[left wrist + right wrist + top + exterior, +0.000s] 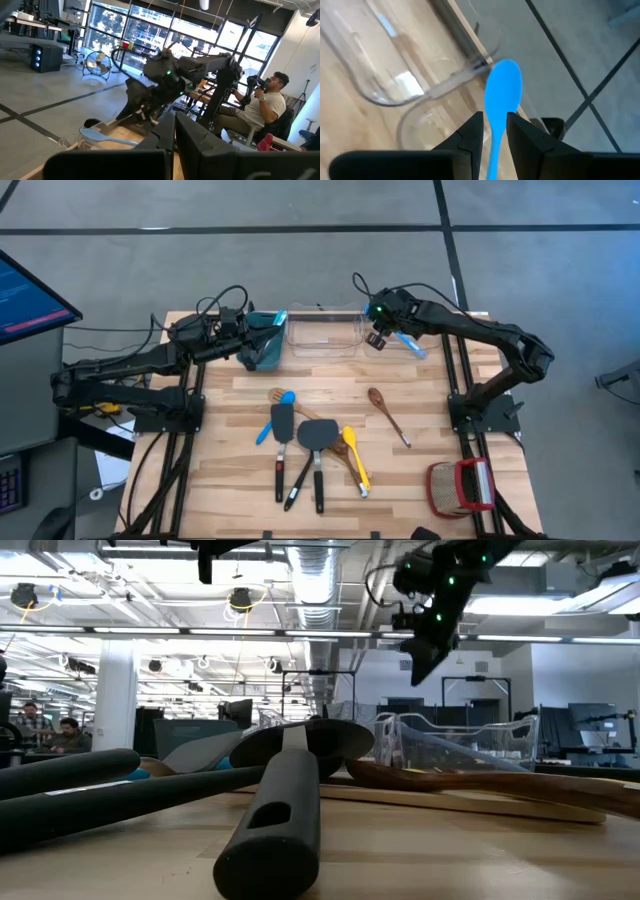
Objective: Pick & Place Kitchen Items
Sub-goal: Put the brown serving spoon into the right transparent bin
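Right gripper (pixel 494 131) clamps a blue spoon (pixel 503 92) by the handle just below the bowl. It is raised at the table's far edge, beside the clear bin (pixel 322 332), likely so the spoon can drop in. The spoon's long axis runs out between the fingers, bowl leading, handle trailing back. Left gripper (pixel 262 337) waits by the teal bin (pixel 267 350), fingers clenched, apparently on nothing. About 8 utensils (pixel 318 442) lie mid-table.
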Controlling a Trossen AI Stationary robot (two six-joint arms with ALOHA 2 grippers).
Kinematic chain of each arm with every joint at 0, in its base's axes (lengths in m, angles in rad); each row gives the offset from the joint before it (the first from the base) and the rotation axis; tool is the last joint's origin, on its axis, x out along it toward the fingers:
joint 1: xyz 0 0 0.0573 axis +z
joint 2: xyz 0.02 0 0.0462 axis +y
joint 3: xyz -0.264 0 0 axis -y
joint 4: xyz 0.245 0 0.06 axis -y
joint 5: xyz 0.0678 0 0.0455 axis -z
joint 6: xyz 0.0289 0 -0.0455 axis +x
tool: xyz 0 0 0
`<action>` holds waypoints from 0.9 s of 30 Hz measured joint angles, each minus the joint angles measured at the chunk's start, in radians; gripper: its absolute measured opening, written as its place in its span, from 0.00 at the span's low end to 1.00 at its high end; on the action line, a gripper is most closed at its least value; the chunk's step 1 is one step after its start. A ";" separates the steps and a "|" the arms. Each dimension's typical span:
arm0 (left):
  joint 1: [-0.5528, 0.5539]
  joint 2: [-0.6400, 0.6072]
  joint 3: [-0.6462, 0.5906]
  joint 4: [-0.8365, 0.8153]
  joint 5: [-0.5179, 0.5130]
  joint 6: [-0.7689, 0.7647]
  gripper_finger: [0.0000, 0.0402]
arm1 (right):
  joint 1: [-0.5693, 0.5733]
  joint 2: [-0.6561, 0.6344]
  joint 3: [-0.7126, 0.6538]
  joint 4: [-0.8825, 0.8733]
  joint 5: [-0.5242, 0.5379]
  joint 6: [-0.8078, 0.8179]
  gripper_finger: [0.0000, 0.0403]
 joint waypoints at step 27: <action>0.000 0.000 0.000 0.000 0.000 0.000 0.00 | 0.223 0.000 0.253 -0.249 0.001 0.000 0.15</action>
